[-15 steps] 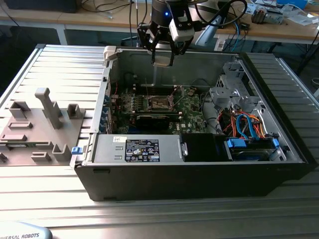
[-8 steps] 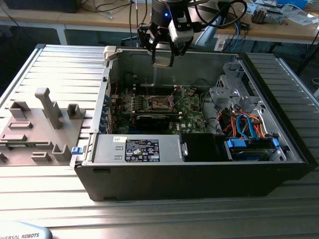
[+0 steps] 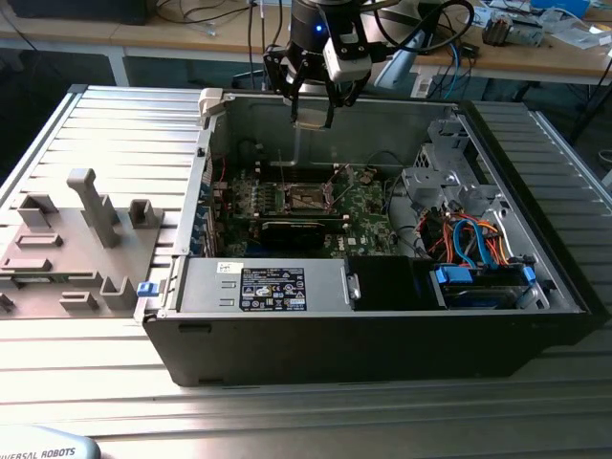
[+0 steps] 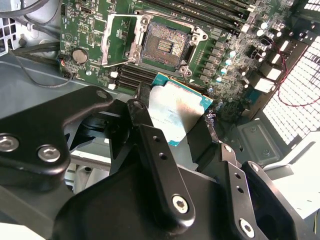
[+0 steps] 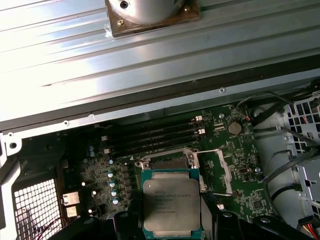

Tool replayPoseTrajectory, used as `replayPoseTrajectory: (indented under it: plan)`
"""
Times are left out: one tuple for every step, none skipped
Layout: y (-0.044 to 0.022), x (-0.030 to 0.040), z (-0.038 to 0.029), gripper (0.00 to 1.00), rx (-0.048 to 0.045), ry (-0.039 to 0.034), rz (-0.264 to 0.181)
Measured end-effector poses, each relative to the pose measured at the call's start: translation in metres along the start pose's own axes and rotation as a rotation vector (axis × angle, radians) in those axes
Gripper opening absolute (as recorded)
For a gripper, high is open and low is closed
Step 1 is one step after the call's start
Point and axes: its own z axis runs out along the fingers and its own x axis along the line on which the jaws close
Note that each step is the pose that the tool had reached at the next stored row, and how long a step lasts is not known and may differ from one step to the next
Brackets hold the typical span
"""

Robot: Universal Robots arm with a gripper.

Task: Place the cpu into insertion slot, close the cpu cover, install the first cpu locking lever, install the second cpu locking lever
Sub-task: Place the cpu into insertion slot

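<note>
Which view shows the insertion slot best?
The second wrist view: the insertion slot lies open and unobstructed. In the first wrist view the cpu hides most of it; the exterior view shows a small dark square.

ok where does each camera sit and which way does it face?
Exterior view: off the arm, looking down into the open computer case; the end effector hangs above its far side.
Second wrist view: on the arm, looking along the black fingers at the cpu they grip, slot beyond.
First wrist view: on the arm, apparently opposite side; cpu between dark fingertips, slot behind.
Both wrist views share cpu and slot.
</note>
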Motion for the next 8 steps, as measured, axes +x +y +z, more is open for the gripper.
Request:
replayPoseTrajectory:
  plan:
    - [0.0, 0.0, 0.0, 0.54, 0.0, 0.0, 0.001]
    - [0.0, 0.0, 0.0, 0.54, 0.0, 0.0, 0.001]
    - [0.0, 0.0, 0.0, 0.54, -0.0001, -0.0001, 0.002]
    - [0.0, 0.0, 0.0, 0.54, -0.0001, -0.0003, 0.003]
    - [0.0, 0.0, 0.0, 0.54, -0.0001, -0.0004, 0.005]
    - [0.0, 0.0, 0.0, 0.54, -0.0001, -0.0006, 0.007]
    - [0.0, 0.0, 0.0001, 0.54, -0.0002, -0.0008, 0.01]
    - [0.0, 0.0, 0.0001, 0.54, -0.0002, -0.0009, 0.01]
